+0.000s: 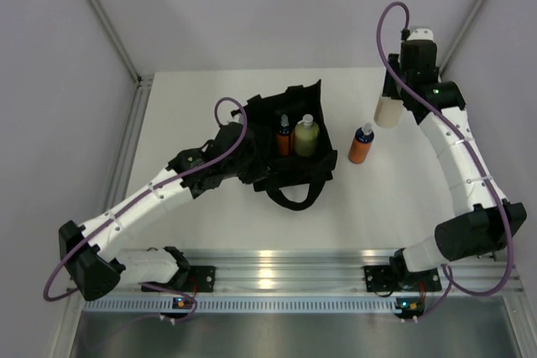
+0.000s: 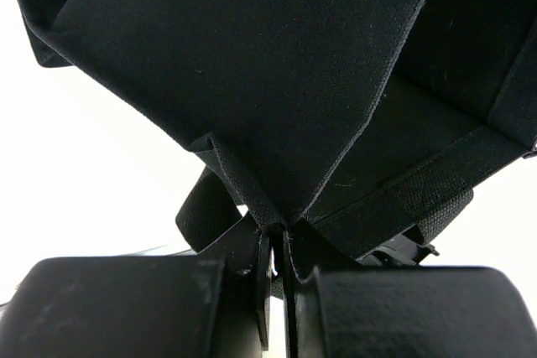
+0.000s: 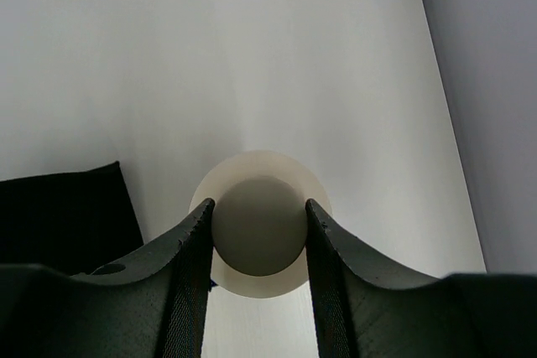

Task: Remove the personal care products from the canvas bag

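Observation:
The black canvas bag [image 1: 289, 165] stands open mid-table. Inside it stand a slim orange bottle [image 1: 284, 136] and a rounded yellow-green bottle [image 1: 306, 137]. Another orange bottle [image 1: 362, 144] with a dark blue cap stands upright on the table to the bag's right. My left gripper [image 1: 243, 155] is shut on the bag's left edge; in the left wrist view its jaws [image 2: 281, 236] pinch the fabric seam of the bag [image 2: 252, 64]. My right gripper [image 1: 393, 98] holds the cream-white bottle [image 1: 388, 111] upright at the far right. From the right wrist, the gripper [image 3: 258, 205] clamps the top of that bottle [image 3: 260, 165].
The bag's loop handle [image 1: 295, 194] droops onto the table toward the arms. A metal rail [image 1: 277, 270] runs along the near edge. Grey walls and a frame post [image 1: 134, 123] close in the table. A corner of the bag [image 3: 59, 215] shows left of the right gripper.

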Robot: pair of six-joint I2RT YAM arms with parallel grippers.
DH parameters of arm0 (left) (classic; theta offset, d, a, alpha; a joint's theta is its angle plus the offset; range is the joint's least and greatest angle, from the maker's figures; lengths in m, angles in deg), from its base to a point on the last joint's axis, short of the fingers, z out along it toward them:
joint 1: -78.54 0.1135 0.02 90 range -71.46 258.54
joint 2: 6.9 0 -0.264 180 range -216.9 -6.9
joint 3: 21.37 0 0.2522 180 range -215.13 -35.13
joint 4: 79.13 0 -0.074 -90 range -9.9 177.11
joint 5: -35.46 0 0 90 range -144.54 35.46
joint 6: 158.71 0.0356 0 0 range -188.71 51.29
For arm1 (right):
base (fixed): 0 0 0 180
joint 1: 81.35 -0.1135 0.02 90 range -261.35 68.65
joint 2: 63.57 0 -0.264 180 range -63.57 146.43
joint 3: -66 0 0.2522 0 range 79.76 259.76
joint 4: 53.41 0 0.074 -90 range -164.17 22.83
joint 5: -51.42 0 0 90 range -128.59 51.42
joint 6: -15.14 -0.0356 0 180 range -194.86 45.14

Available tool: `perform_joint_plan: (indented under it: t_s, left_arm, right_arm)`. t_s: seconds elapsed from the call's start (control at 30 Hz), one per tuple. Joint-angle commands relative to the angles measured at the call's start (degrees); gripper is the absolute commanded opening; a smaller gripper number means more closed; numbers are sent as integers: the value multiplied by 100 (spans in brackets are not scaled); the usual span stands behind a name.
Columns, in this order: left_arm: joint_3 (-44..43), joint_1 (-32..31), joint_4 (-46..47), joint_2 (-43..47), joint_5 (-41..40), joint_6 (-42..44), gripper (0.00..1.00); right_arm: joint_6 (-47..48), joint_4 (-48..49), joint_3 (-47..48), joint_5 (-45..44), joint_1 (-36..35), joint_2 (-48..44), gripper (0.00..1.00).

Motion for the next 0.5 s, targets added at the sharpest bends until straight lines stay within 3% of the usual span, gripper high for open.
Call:
perform_joint_plan:
  t_s: [0.0, 0.47]
  left_arm:
    - [-124, -41, -10, 83, 209, 58, 0]
    - [-194, -41, -19, 100, 393, 154, 0]
  right_arm:
    - [-222, 1478, -332, -71, 245, -545, 0]
    - [-591, 2498, -2074, 316, 711, -756, 0]
